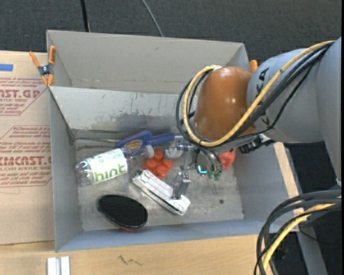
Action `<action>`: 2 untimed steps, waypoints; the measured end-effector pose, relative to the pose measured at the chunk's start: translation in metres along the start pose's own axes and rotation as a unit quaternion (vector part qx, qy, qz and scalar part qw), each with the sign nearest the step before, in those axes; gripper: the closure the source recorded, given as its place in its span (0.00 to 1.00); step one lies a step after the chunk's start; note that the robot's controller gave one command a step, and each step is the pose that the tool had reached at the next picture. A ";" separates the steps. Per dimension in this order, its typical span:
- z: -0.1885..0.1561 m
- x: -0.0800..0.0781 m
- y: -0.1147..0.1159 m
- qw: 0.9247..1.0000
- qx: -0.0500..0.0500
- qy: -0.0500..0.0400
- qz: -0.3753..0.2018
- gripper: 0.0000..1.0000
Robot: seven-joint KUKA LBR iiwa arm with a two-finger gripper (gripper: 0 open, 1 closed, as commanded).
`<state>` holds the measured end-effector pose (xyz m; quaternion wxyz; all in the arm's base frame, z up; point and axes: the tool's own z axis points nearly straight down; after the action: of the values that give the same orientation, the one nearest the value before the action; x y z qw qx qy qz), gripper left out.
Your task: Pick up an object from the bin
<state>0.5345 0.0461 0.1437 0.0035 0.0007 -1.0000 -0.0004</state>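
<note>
Pincer point(183, 182) low over mid-floor of the grey bin point(64, 171). How far open: cannot tell. It sits at the 3 o'clock end of a white flat bar point(158, 189), seemingly touching it. Orange-red pieces point(156, 165) at 10 o'clock, blue-handled tool point(139, 142) at 11, clear "hint" bottle point(103, 169) at 9, black oval point(122, 211) at 8.

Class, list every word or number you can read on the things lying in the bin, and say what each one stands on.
"hint": green letters on the label of the clear bottle, at the bin's left.
Small oval mark on the blue thing behind it: too blurred to read.
</note>
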 end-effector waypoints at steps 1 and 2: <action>-0.004 -0.002 0.000 1.000 0.000 -0.004 0.000 0.00; 0.032 0.009 0.002 0.999 -0.001 -0.005 0.036 0.00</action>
<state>0.5252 0.0487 0.1118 -0.0017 -0.0353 -0.9994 -0.0010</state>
